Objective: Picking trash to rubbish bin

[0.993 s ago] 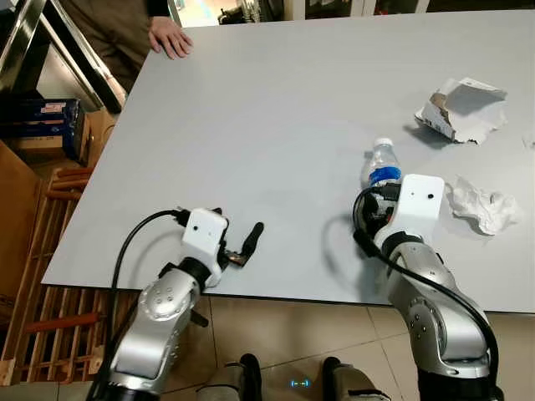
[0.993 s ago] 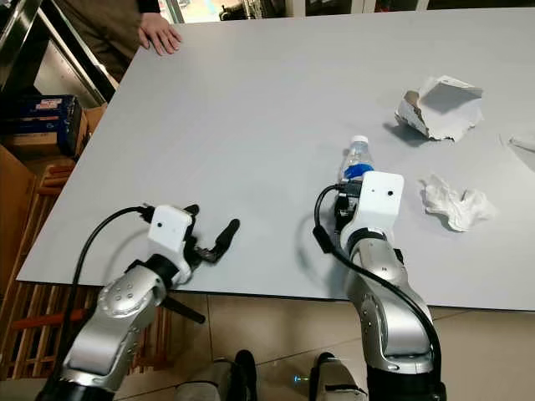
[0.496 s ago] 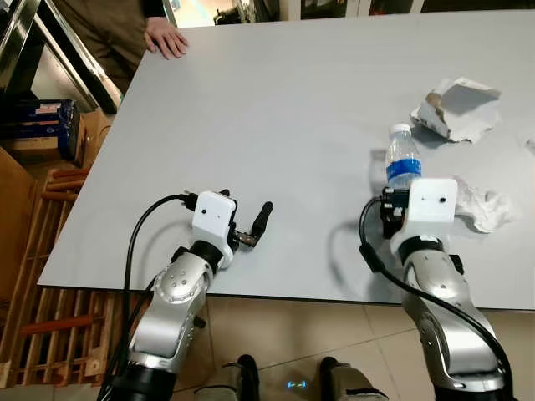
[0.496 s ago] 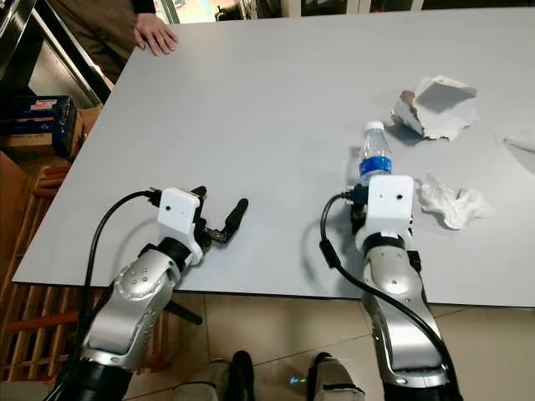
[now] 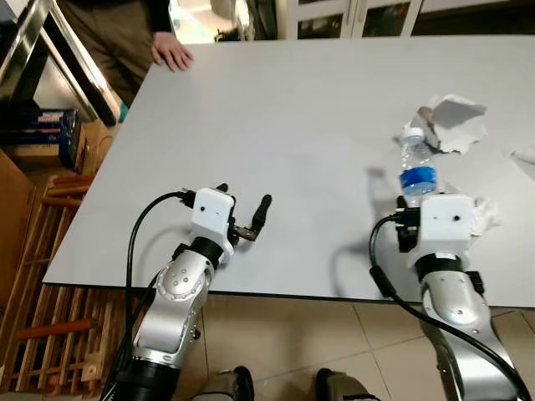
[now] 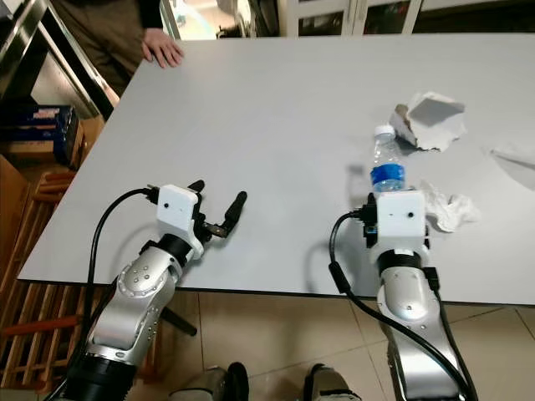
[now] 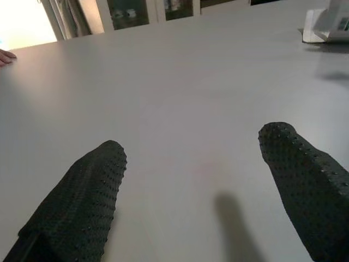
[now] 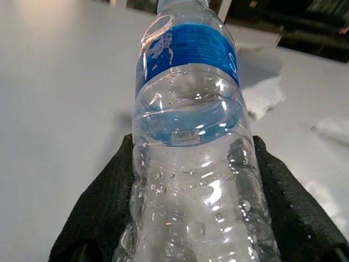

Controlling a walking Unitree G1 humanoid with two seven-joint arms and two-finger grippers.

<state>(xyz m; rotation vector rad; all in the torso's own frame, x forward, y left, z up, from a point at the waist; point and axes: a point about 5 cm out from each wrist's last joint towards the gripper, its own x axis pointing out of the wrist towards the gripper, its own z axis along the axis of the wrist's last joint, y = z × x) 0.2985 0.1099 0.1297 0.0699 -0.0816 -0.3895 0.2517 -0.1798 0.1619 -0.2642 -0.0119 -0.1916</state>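
Note:
A clear plastic water bottle [image 5: 415,170] with a blue label and white cap is held above the grey table [image 5: 284,109], tilted slightly. My right gripper [image 8: 191,218] is shut on its lower body; black fingers [image 8: 103,202] press both sides of the bottle [image 8: 191,136]. A crumpled white tissue [image 6: 451,209] lies just right of the bottle. A torn white carton [image 5: 451,124] lies farther back. My left gripper [image 5: 247,219] hovers open over the table's near left part, nothing between its fingertips [image 7: 82,202].
A person's hand [image 5: 171,52] rests on the far left corner of the table. Wooden racks [image 5: 50,276] and dark boxes [image 5: 38,125] stand on the floor left of the table. Tiled floor lies below the near edge.
My right gripper has lifted the bottle from lying near the table to higher up. The left arm rose a little and stays open. The camera shifted slightly.

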